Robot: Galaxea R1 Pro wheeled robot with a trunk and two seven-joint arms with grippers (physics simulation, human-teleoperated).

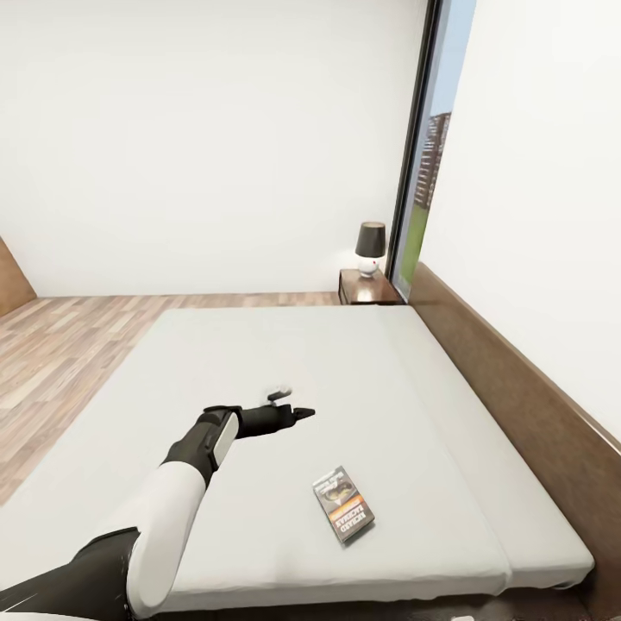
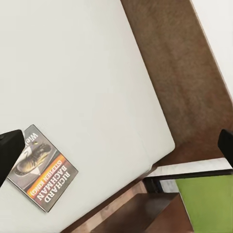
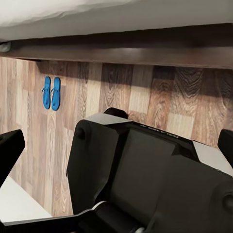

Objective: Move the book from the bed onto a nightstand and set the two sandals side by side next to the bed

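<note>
**Left arm extended over the bed; book on mattress, sandals paired on floor**

Head view: the left arm reaches forward over the bed (image 1: 285,379). The left gripper (image 1: 297,412) hangs above the pale mattress, pointing toward the headboard (image 1: 517,379) side. Whether its jaws are apart or together cannot be told from this view. In the left wrist view one dark fingertip (image 2: 8,153) sits at one picture edge and the other at the opposite edge, with nothing between them, so the jaws stand wide apart.

The book (image 1: 343,504) lies flat on the mattress, cover up, near the side edge nearest the robot and on the headboard side. It is apart from the left gripper, closer to the robot than the gripper. In the left wrist view the cover shows an orange band and white lettering, and the book lies just beside one fingertip in the picture; contact cannot be confirmed.

The nightstand (image 1: 369,291) stands at the far corner of the bed, against the window (image 1: 427,147) wall. A lamp (image 1: 370,247) with a dark shade rests on its top.

Right wrist view: the two sandals (image 3: 51,92) lie side by side on the wood-plank floor (image 3: 160,92), parallel, close to the dark bed frame. The right gripper's (image 3: 116,145) fingertips sit at opposite picture edges, jaws wide apart and holding nothing, above the robot's dark body.
</note>
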